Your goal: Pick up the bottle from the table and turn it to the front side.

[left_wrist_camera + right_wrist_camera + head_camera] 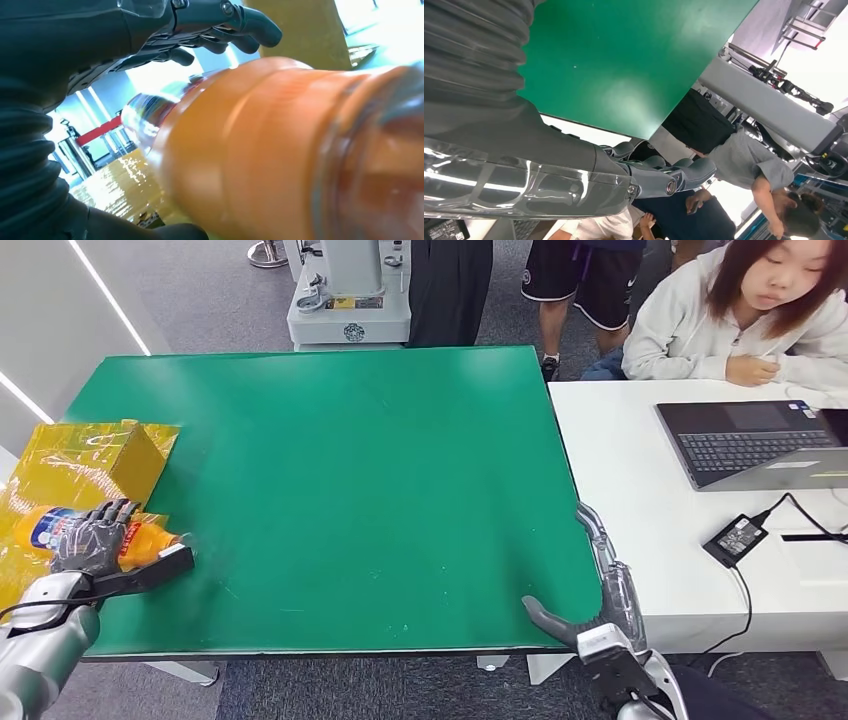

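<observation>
The bottle (95, 535), filled with orange liquid, lies on its side at about eight o'clock on the green surface (340, 490), partly on yellow wrapping (60, 465), with the left robot hand (92, 538) wrapped over its labelled middle. The right robot hand (600, 585) rests at the surface's five o'clock edge, fingers loosely extended and holding nothing. To do this step well, I judge the grasp should be firmed before lifting, since the smooth round body could roll or slip, then turned slowly until the label's front shows.

- Left arm (35, 650): silver casing, thin black cable.
- Left hand (92, 537): dark grey fingers, grey ribbed cover.
- Right hand (600, 580): grey, glossy clear shell, small screws.
</observation>
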You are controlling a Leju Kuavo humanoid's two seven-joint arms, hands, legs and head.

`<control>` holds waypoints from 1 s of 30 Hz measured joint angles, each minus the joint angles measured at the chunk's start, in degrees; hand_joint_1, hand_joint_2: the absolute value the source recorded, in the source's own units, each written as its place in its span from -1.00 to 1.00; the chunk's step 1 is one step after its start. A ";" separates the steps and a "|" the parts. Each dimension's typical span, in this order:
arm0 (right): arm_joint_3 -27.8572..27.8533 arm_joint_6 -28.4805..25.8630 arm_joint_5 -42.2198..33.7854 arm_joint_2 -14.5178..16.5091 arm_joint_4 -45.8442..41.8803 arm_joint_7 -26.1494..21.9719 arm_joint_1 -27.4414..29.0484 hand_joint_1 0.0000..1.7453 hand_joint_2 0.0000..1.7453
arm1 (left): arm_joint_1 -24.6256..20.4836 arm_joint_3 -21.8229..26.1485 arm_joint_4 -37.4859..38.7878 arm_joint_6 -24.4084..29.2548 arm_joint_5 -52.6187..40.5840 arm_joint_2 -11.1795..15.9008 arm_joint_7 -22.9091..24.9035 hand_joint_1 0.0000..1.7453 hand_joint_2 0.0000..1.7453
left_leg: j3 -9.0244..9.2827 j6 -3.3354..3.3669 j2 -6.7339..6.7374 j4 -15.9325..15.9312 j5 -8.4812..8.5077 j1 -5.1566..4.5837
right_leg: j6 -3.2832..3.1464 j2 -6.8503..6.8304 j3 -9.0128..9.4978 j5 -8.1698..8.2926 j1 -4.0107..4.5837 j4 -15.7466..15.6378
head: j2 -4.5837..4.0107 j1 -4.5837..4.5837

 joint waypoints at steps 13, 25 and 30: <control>0.98 -0.21 0.17 0.10 1.25 -0.80 0.27 -1.00 1.00 | 6.65 12.02 -4.25 14.55 20.03 -12.18 -24.40 -1.00 1.00 | -0.05 0.01 -0.17 0.05 0.00 -0.04 | 0.03 -0.15 0.02 0.00 -0.05 -0.08 | 0.00 0.02; 1.55 -0.60 -3.54 0.15 4.04 -1.70 -0.26 -1.00 1.00 | 17.29 26.68 -34.79 15.21 14.70 -24.01 -30.57 -1.00 1.00 | -0.07 -0.03 -0.07 0.03 -0.06 0.00 | 0.02 -0.05 -0.03 0.00 -0.02 -0.06 | 0.00 0.00; 1.56 -0.87 -4.57 0.10 4.50 -1.71 -0.58 -1.00 1.00 | 18.92 26.92 -39.40 15.21 21.13 -24.36 -30.58 -1.00 1.00 | -0.06 -0.04 -0.08 0.02 -0.05 0.01 | 0.02 -0.07 -0.03 -0.01 0.00 -0.04 | 0.00 0.00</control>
